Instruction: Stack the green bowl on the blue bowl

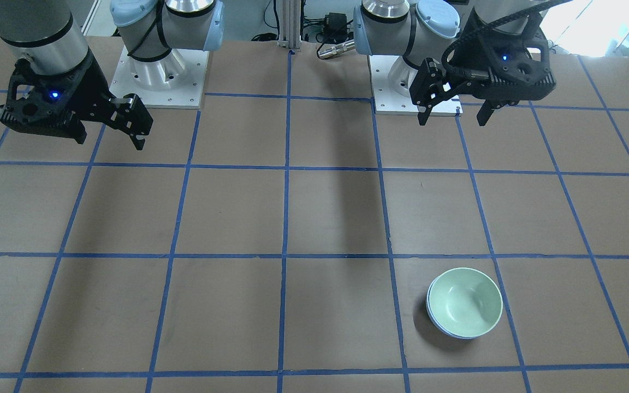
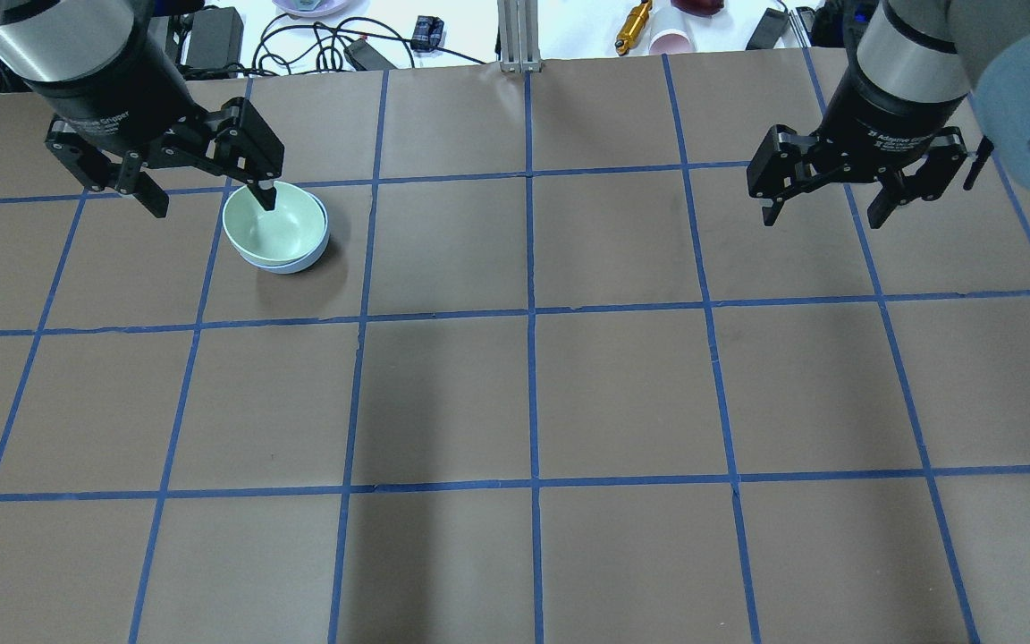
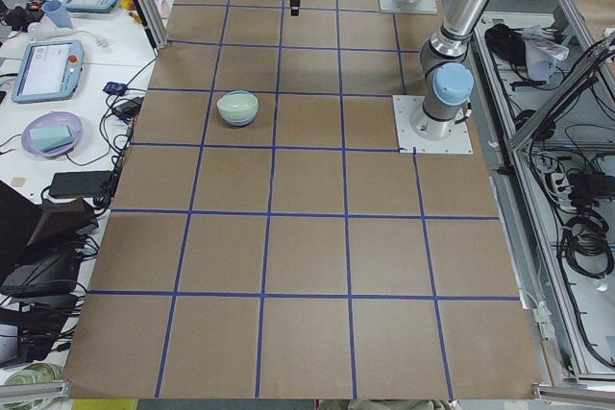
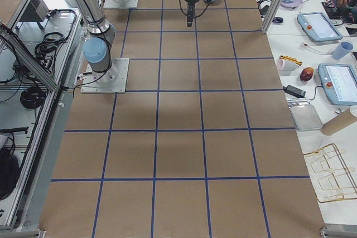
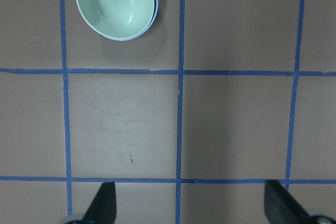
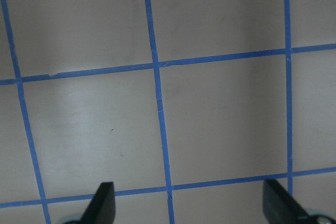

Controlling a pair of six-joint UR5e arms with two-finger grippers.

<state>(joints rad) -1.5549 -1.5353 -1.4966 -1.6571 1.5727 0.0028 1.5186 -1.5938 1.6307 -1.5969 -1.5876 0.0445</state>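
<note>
Reading this as done, or close enough that you've got no stacking move left to command.

The green bowl (image 1: 464,300) sits upright inside the blue bowl (image 1: 444,326), nested. Only a thin crescent of blue rim shows past the green edge in the front view, and the left wrist view agrees. The pair stands on the tabletop (image 1: 336,218) inside one taped square, on the robot's left side and toward the operators' edge.

The left gripper (image 1: 452,117) has its jaws spread wide with nothing between them. It's raised off the tabletop and back near its base, well apart from the stack. In the overhead view one fingertip overlaps the green rim, but you should treat that as perspective. The front view shows a clear gap, and in the wrist view the bowls sit far up the frame from the fingers.

The right gripper (image 1: 110,141) is also wide open and empty, up near its own base, across the tabletop from the bowls.

What's left, as I judge it, is only a seating check. The blue crescent shows more on one side than the other, so the green bowl may sit slightly off-centre. I can't tell from these views whether it's fully bottomed out or tilted a hair. The side views are too small to settle it.
</note>
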